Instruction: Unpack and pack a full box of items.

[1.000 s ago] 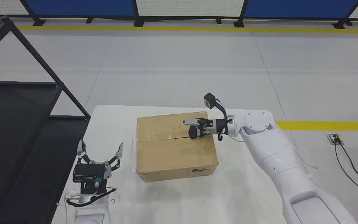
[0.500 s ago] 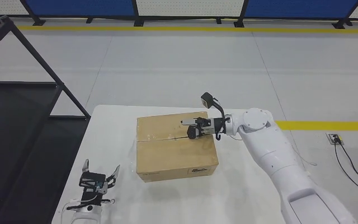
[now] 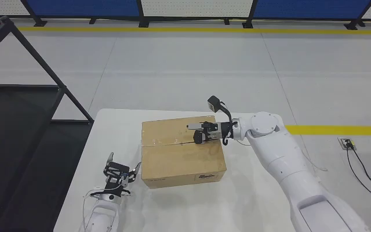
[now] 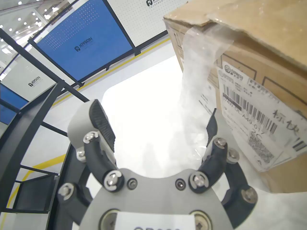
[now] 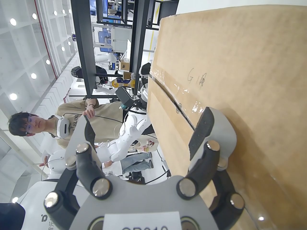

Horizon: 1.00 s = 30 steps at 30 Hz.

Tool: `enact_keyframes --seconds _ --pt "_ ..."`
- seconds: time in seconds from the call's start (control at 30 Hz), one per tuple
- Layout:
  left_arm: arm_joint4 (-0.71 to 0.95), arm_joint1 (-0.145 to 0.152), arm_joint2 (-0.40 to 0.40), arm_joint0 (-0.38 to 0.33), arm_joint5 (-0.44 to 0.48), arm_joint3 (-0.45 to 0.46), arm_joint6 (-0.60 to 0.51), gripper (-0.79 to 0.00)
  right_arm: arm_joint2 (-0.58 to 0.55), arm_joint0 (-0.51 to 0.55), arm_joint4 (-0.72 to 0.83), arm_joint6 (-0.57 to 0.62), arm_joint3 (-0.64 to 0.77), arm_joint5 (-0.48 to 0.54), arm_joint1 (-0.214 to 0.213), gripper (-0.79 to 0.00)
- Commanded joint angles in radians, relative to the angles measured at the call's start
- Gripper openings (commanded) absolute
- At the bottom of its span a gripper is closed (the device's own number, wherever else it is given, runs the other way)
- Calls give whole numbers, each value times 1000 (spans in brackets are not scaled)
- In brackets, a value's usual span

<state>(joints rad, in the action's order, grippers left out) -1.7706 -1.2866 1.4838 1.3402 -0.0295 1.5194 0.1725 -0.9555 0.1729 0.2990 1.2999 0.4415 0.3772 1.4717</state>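
Observation:
A closed brown cardboard box (image 3: 181, 150) sits in the middle of the white table (image 3: 116, 130), its top flaps meeting at a taped centre seam (image 5: 168, 94). My right gripper (image 3: 197, 131) rests open on the box top at the seam, one finger (image 5: 203, 130) lying on the cardboard. My left gripper (image 3: 120, 172) hovers open just off the box's near left corner. A loose strip of clear tape (image 4: 199, 92) hangs from the seam's left end down between the left fingers (image 4: 100, 123). A shipping label (image 4: 259, 118) is stuck on the box's side.
A black metal rack (image 3: 35, 116) stands off the table's left side. The table's left edge lies close to the left gripper. Yellow floor lines (image 3: 185, 29) and blue partition panels (image 3: 81, 8) run behind.
The left gripper dropped toward the near table edge, then swung right to the box's near left corner. The right gripper has stayed on the box top.

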Motion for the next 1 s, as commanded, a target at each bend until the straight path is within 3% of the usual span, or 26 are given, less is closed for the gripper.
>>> enact_keyframes --seconds 0.0,0.33,0.67,0.97 --pt "-9 -2 -6 -25 -27 -24 -18 0 1 -1 -1 0 0 -3 1 0" --pt "60 -22 -35 -145 -162 -112 -66 0 6 -7 -3 -3 -3 -3 6 0" --pt "165 -33 4 -155 -264 -12 -51 0 7 -9 -7 -4 -2 -2 8 0" --pt "193 -45 -20 -170 -311 76 -49 0 8 -10 -6 -2 -8 2 12 0"
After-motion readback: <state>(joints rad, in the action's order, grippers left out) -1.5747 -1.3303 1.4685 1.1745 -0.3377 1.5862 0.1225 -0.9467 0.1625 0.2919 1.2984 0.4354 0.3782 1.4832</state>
